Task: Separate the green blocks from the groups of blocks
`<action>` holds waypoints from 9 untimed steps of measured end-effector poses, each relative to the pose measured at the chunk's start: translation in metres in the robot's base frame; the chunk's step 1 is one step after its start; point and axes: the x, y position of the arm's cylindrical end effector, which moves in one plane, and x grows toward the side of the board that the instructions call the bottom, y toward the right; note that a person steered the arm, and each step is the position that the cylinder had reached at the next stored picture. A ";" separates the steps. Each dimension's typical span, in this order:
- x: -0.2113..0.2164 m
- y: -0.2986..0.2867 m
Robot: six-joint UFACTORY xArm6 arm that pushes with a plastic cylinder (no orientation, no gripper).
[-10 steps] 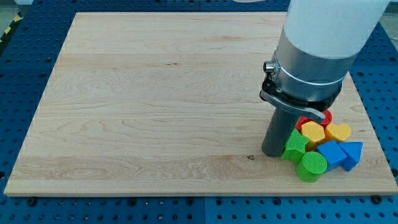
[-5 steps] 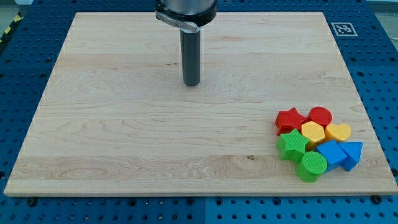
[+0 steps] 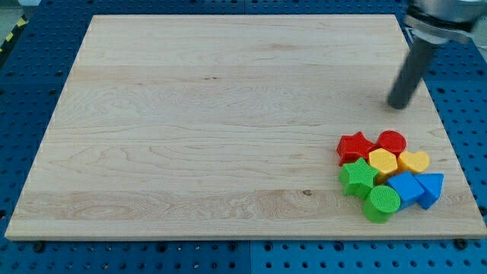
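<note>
All the blocks lie in one tight cluster at the view's bottom right. A green star (image 3: 357, 178) sits on its left side and a green cylinder (image 3: 381, 203) at its bottom. Touching them are a red star (image 3: 354, 145), a red cylinder (image 3: 392, 141), a yellow hexagon (image 3: 383, 162), a yellow heart (image 3: 414, 161), a blue cube (image 3: 405, 188) and a blue triangle (image 3: 431, 187). My tip (image 3: 398, 106) is moving over the board above the cluster, just above the red cylinder and apart from every block.
The wooden board (image 3: 190, 122) lies on a blue perforated table (image 3: 15, 84). The cluster sits close to the board's right and bottom edges.
My tip went from beside the green star, to the board's upper middle, and now to the right side above the cluster. The blocks have not moved.
</note>
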 end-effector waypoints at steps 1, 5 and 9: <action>0.057 0.035; 0.184 -0.006; 0.180 -0.060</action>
